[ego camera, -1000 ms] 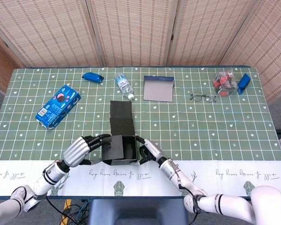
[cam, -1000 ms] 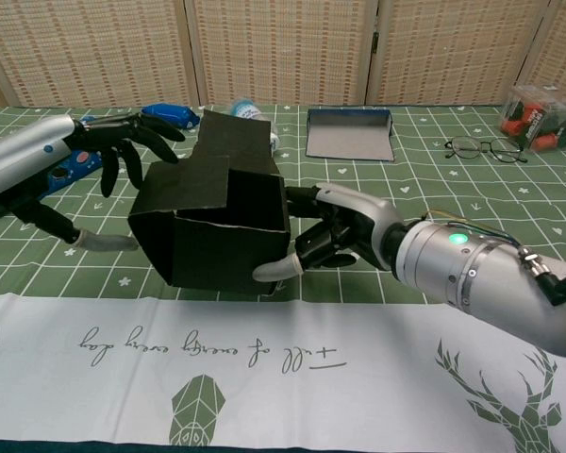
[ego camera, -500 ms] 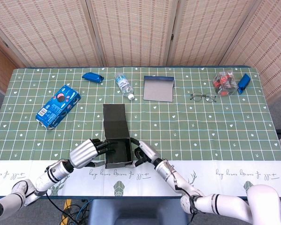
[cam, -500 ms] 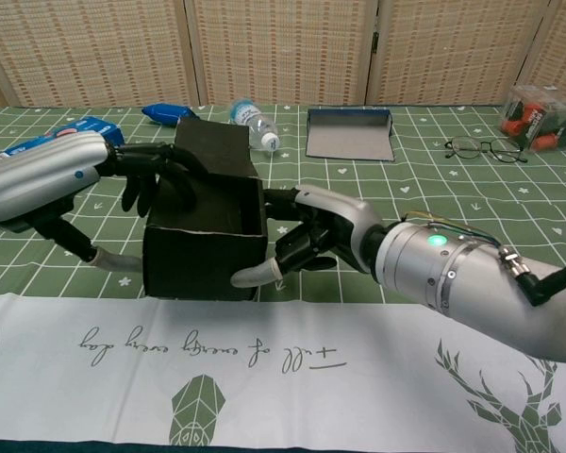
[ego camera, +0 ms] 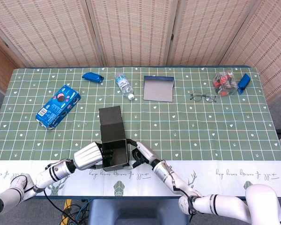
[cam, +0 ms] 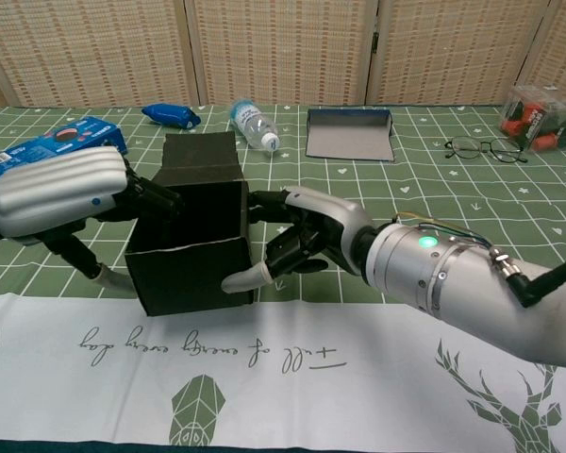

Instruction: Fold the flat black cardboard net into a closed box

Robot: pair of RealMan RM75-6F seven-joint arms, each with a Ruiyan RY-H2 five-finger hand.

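The black cardboard box (ego camera: 113,153) (cam: 191,268) stands near the table's front edge, half folded. Its top is open and its lid flap (ego camera: 110,123) (cam: 204,159) rises at the back. My left hand (ego camera: 89,156) (cam: 61,193) grips the left wall, with fingers reaching inside the box and the thumb outside, low on that wall. My right hand (ego camera: 141,153) (cam: 302,241) holds the right front corner: fingers against the right wall, thumb on the front face.
A blue snack packet (ego camera: 57,105) lies at the left. Along the back are a blue pouch (ego camera: 92,77), a water bottle (ego camera: 123,86), a grey tray (ego camera: 158,88), glasses (ego camera: 203,97) and a clear container (ego camera: 225,82). A white runner (cam: 292,377) covers the front edge.
The box has slid left and toward the front edge, and turned slightly. My left hand has closed over its left wall. My right hand followed, staying on the right corner.
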